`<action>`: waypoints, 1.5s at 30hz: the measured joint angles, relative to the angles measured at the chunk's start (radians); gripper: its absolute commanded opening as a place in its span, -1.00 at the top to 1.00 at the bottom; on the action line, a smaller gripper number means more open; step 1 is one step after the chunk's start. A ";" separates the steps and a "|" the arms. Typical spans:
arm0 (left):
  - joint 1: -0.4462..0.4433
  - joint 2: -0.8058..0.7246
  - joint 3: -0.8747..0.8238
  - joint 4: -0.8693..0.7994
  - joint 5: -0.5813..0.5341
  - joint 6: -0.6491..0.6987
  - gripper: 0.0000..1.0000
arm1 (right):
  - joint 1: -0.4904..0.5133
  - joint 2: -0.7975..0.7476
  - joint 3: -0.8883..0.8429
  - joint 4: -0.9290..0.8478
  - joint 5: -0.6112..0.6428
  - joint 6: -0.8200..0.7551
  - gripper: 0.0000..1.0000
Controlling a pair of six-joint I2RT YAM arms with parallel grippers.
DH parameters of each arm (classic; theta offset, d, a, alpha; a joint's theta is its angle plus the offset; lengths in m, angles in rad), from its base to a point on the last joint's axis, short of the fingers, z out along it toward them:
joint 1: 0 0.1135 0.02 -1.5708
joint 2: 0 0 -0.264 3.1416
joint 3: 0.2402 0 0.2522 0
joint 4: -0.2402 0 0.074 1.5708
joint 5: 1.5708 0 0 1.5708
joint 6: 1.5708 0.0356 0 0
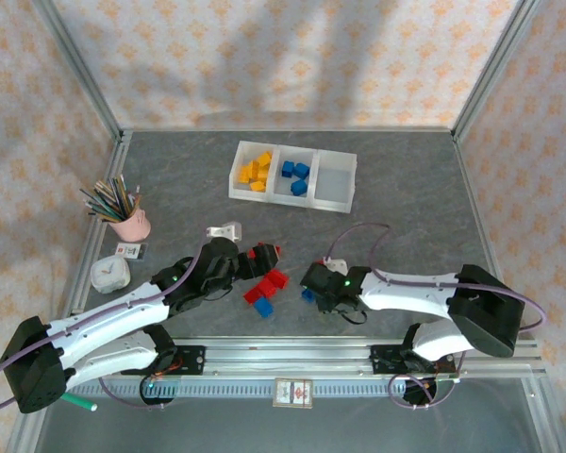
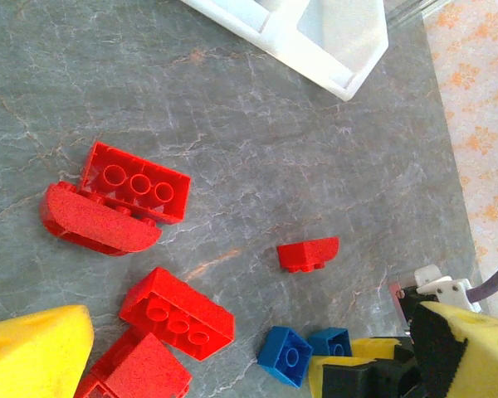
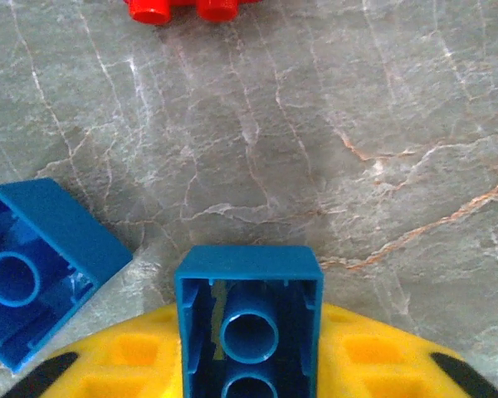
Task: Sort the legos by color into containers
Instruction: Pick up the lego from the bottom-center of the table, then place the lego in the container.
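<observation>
The white three-compartment tray (image 1: 337, 184) stands at the back: yellow bricks (image 1: 254, 171) on the left, blue bricks (image 1: 295, 176) in the middle, the right compartment bare. Its corner (image 2: 336, 41) shows in the left wrist view. Loose red bricks (image 1: 269, 283) lie between the arms; several (image 2: 178, 311) are seen close up, and a small one (image 2: 309, 253) lies apart. My left gripper (image 1: 264, 255) (image 2: 249, 348) hangs open above them. My right gripper (image 1: 313, 283) (image 3: 249, 356) is shut on a blue brick (image 3: 249, 265) with its hollow side toward the camera. Another blue brick (image 3: 33, 274) (image 2: 286, 355) lies beside it.
A pink cup of pencils (image 1: 127, 219) stands at the left, with a small white object (image 1: 110, 274) and a card (image 1: 132, 250) near it. One more blue brick (image 1: 264, 309) lies in front of the red ones. Metal frame rails border the table.
</observation>
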 measured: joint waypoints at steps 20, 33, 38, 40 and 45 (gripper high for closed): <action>0.190 -0.074 0.041 -0.049 -0.028 0.074 -0.99 | -0.259 0.229 0.544 0.051 0.053 -0.305 0.43; 0.324 0.043 0.073 -0.008 -0.028 0.114 -0.98 | -0.440 0.713 1.064 0.143 0.011 -0.447 0.16; 0.339 0.067 0.087 0.000 -0.026 0.121 -0.98 | -0.456 0.811 1.184 0.129 -0.005 -0.482 -0.13; 0.339 0.067 0.092 0.004 -0.026 0.126 -0.98 | -0.454 0.812 1.194 0.122 -0.018 -0.492 -0.15; 0.339 0.067 0.093 0.015 -0.016 0.134 -0.98 | -0.447 0.741 1.117 0.129 -0.051 -0.497 -0.17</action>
